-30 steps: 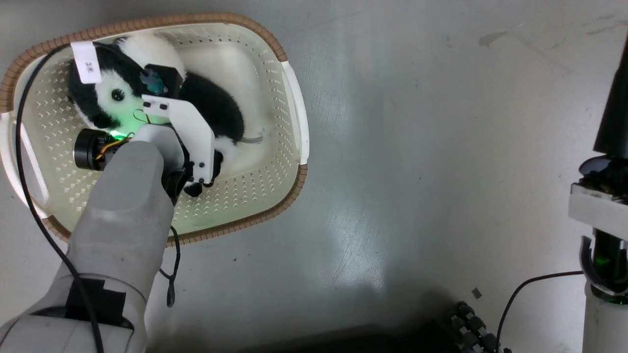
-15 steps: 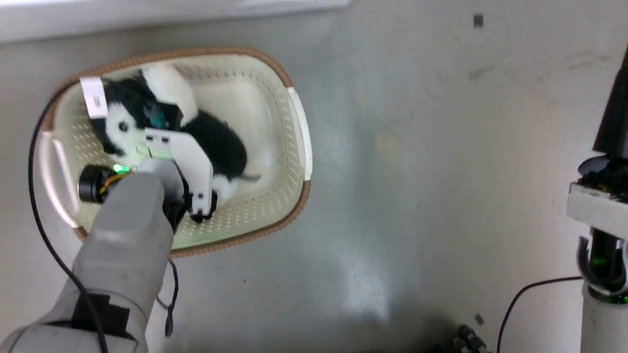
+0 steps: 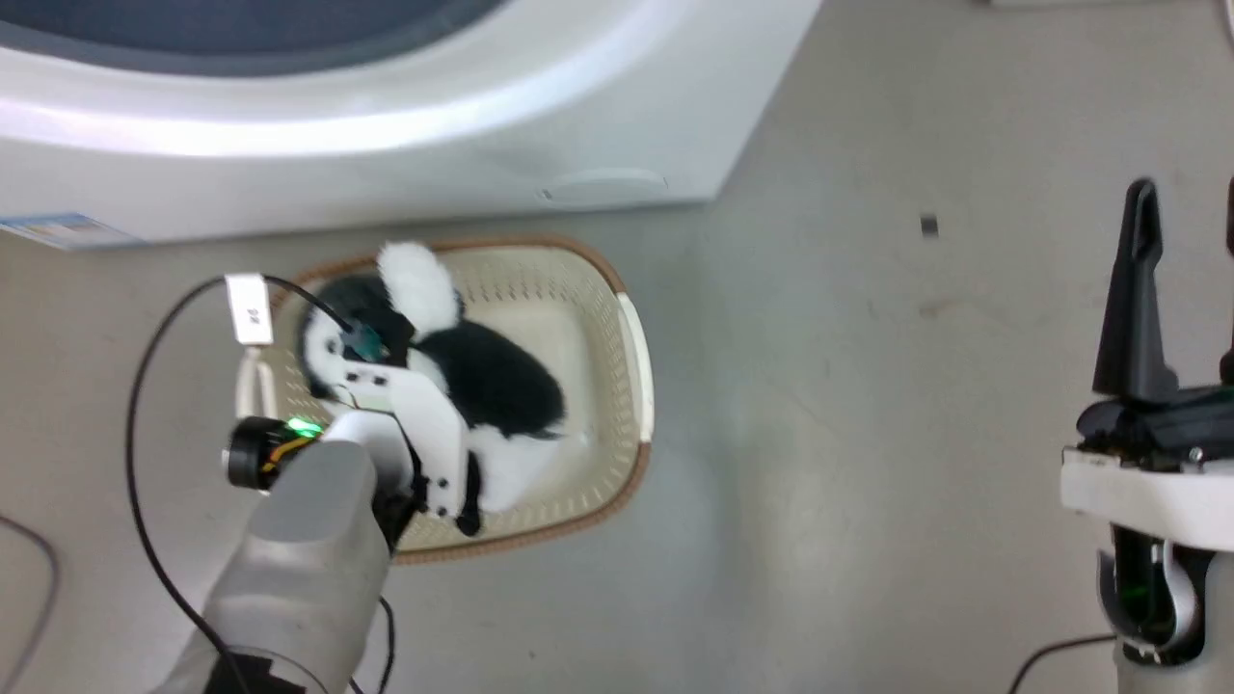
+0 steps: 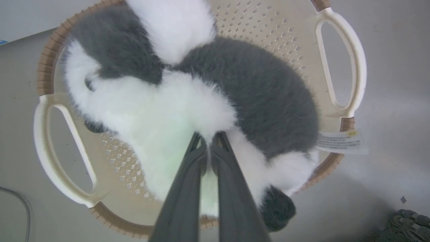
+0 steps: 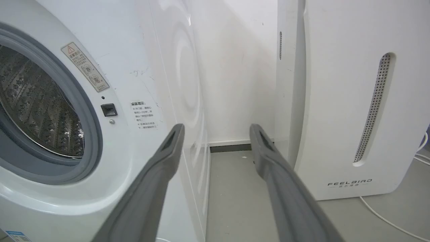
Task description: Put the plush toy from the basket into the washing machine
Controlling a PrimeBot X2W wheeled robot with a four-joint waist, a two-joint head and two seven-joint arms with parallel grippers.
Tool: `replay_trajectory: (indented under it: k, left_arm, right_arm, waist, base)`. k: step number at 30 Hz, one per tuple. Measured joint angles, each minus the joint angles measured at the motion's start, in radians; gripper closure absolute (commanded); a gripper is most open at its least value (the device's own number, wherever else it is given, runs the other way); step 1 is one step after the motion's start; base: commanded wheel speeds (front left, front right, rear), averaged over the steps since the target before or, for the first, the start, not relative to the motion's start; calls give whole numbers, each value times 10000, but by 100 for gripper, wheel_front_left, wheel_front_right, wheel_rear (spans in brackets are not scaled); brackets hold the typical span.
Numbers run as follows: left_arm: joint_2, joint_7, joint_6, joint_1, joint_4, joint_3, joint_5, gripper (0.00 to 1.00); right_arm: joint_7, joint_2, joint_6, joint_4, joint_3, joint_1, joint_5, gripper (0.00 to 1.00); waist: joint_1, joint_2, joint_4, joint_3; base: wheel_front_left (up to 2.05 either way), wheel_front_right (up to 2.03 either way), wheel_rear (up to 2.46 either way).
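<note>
The black-and-white plush toy hangs just over the cream basket, which stands on the floor in front of the white washing machine. In the left wrist view my left gripper is shut on the white fur of the plush toy. One black foot of the toy hangs past the brown rim of the basket. My right gripper stands open and holds nothing. In its wrist view the right gripper points past the washing machine, whose steel drum shows through the open porthole.
A white FEELBIRD appliance stands right of the washer, with a narrow floor gap between them and a white cable beside it. A black cable with a paper tag loops from my left arm.
The head camera has tilted up, bringing the washer into view. My left gripper has risen with the plush toy, which now overlaps the basket's rim. One of the right gripper's fingers now shows in full.
</note>
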Motion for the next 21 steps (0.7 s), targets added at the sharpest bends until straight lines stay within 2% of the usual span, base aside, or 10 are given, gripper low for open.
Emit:
replay_trajectory:
  k: [9,13,14,21]
  left_arm:
    - [-387,-1009,-261,567,0,-462,-102,100]
    - [-420,-1486,-288,774,-6,-665,-176,100]
    - [-449,-1906,-290,959,-13,-780,-270,100]
    - [-550,-2894,-290,1281,-142,-911,-472,100]
  right_arm:
    - [0,-2,0,142,-46,818,-171,0]
    - [0,-2,0,188,-56,1077,-188,0]
    - [0,-2,0,244,-96,1268,-198,0]
    - [0,-2,0,286,-180,1732,-199,0]
  waist:
    - [0,0,666,-1547]
    - [-1,0,940,-2109]
    - [-1,0,1107,-2501]
    - [-1,0,1444,-3272]
  base:
    - [0,0,0]
    - [0,0,0]
    - [0,0,0]
    - [0,0,0]
